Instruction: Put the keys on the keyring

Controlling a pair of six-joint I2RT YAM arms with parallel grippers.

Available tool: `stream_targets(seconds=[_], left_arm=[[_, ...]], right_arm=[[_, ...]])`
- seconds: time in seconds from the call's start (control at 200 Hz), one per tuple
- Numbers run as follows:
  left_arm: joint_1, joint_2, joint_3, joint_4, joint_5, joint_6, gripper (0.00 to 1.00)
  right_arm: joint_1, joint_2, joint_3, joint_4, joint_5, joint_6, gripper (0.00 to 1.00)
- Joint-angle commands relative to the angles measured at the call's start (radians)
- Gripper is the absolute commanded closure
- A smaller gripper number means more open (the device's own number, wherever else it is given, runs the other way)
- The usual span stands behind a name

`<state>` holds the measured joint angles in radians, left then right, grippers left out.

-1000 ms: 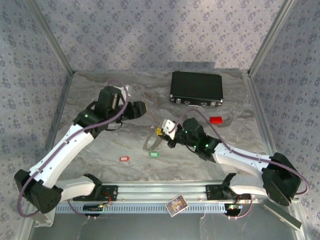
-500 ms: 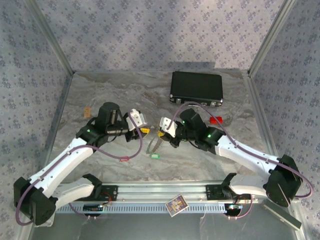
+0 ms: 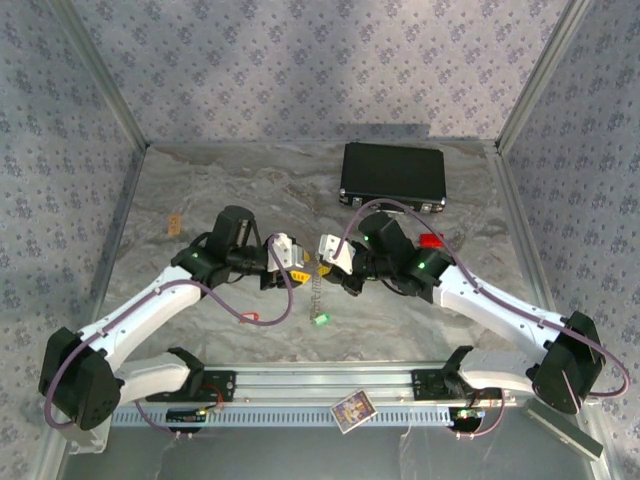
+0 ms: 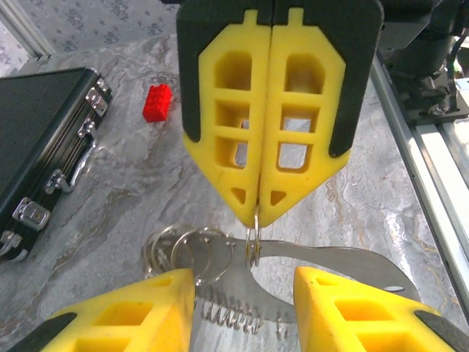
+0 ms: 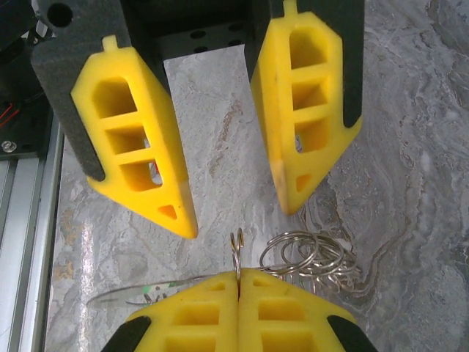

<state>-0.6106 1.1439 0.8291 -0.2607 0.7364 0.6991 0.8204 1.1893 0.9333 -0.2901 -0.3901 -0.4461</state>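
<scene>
The keyring is hanging in the air over the middle of the table, between the two grippers. It is showing as a bunch of thin silvery split rings, with a short coil spring and a flat, curved strip of bright metal among them. The right gripper is pinching one small ring at the top of the bunch, its yellow cut-out fingers pressed flat together. The left gripper is facing it from the left with fingers spread wide, one on each side of the rings, touching nothing.

Just nearer than the dangling bunch, the green-tagged key is sitting low. It cannot be told whether it is lying on the table or hanging from the rings.

The step in hand is probably steadying the keyring so that a ring can be worked open. The next move likely calls for the left gripper to close on a neighbouring ring, slowly, because the wire is thin, slick and free to swing.

The table is looking smooth, with grey marble veining. At its far side a black case with metal latches is lying flat, and a red brick is sitting just near of it.
</scene>
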Motion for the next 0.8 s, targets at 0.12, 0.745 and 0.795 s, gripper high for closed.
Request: stream_targets(seconds=[0.12, 0.745, 0.795], left_arm=[[-0.021, 0.015, -0.007, 0.055, 0.055, -0.009, 0.67], [-0.028, -0.033, -0.129, 0.307, 0.078, -0.211, 1.0], [-0.027, -0.033, -0.14, 0.334, 0.085, -0.226, 1.0]], right_arm=[[0.016, -0.005, 0.042, 0.0, -0.018, -0.011, 1.0], [-0.14, -0.117, -0.246, 0.331, -0.314, 0.103, 0.65], [-0.141, -0.11, -0.263, 0.36, -0.32, 0.107, 0.65]])
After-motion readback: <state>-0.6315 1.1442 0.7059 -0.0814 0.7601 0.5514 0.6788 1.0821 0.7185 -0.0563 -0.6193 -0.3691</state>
